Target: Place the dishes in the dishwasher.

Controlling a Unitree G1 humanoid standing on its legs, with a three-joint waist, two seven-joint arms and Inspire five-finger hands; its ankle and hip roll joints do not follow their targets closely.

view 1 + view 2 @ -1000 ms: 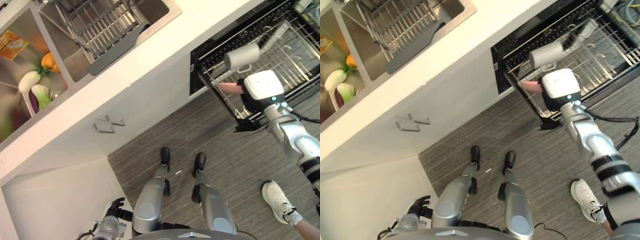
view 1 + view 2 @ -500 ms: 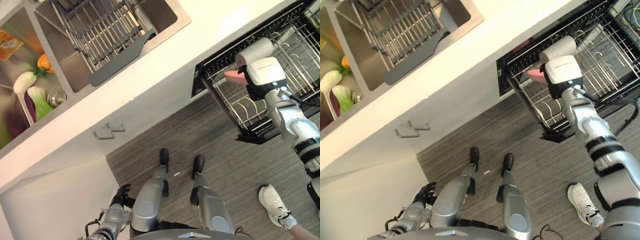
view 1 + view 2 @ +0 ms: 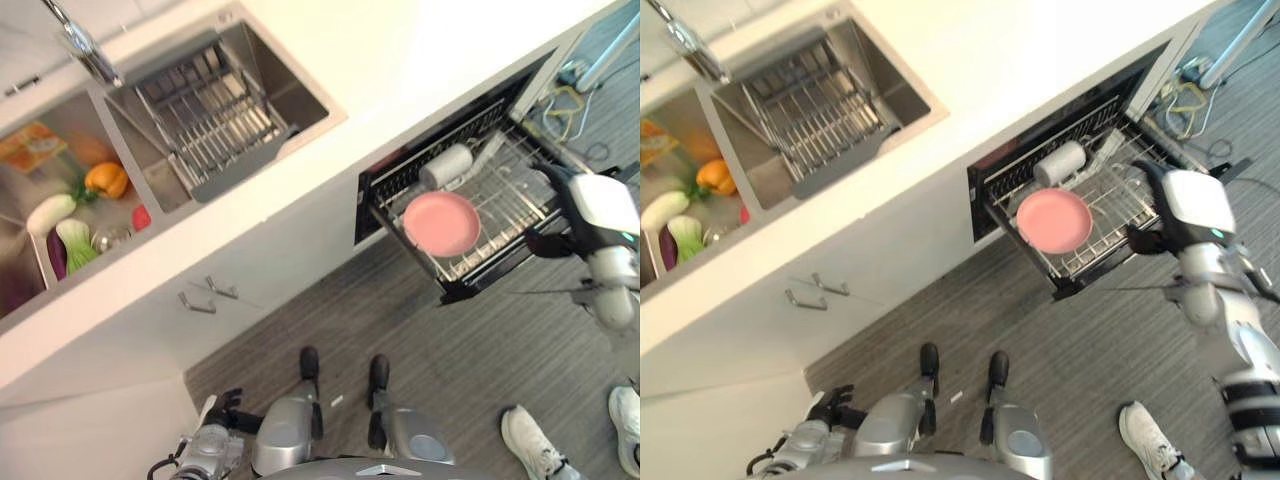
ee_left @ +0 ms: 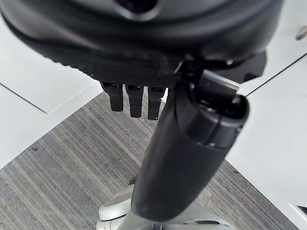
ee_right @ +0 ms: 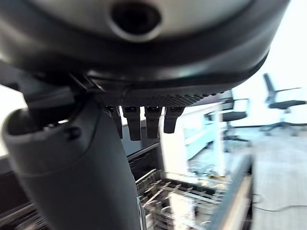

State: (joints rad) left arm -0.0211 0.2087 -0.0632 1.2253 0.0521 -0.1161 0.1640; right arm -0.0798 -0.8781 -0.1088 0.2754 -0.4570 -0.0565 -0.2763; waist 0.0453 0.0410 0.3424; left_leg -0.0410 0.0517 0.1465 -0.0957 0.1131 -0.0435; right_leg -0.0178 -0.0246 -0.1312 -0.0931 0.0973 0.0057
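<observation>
A pink plate [image 3: 441, 223] lies flat on the wires of the pulled-out dishwasher rack [image 3: 508, 192], near its front left corner. Just behind the plate a white cup [image 3: 446, 166] rests on its side. My right hand [image 3: 548, 242] hovers at the rack's right side, well apart from the plate. In the right wrist view its fingers [image 5: 144, 122] are straight and hold nothing, with rack wires past them. My left hand [image 3: 830, 405] hangs low by my side, and its fingers [image 4: 132, 99] are relaxed and empty above the floor.
A white counter [image 3: 420, 70] runs over the dishwasher. The sink holds a metal drying rack [image 3: 210, 125], with vegetables [image 3: 75, 215] in the basin beside it. Cabinet handles [image 3: 205, 295] stick out below. A person's shoes [image 3: 530, 445] stand on the floor at lower right.
The pink plate has left my right hand and now lies in the rack. The hand has drawn back to the right. The camera has also shifted.
</observation>
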